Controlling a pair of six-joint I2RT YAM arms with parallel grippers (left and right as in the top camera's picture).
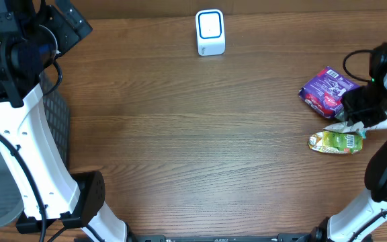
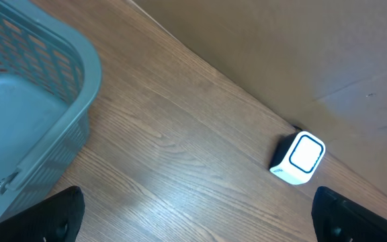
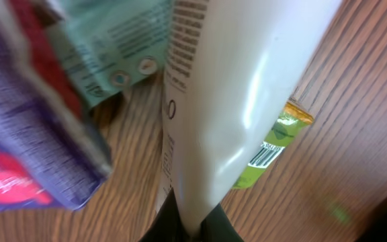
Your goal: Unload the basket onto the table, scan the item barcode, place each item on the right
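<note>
The white packet (image 3: 234, 87) is at the right side of the desk (image 1: 180, 134). The right gripper (image 3: 190, 225) is pressed together and pinches its thin edge. Just beside it lie a green pouch (image 1: 334, 142) and a purple pack (image 1: 326, 91). The scanner (image 1: 210, 32), a white cube with a blue ring, stands far off at the back of the desk.

A gray basket (image 2: 19, 101) sits at the left. Its floor and holey walls show in the left wrist view. The left gripper (image 2: 200, 218) is spread wide above the desk, near the basket.

Only the right wrist view shows the small barcode (image 3: 266, 156) on the green pouch. The overhead view shows both arms at once.
</note>
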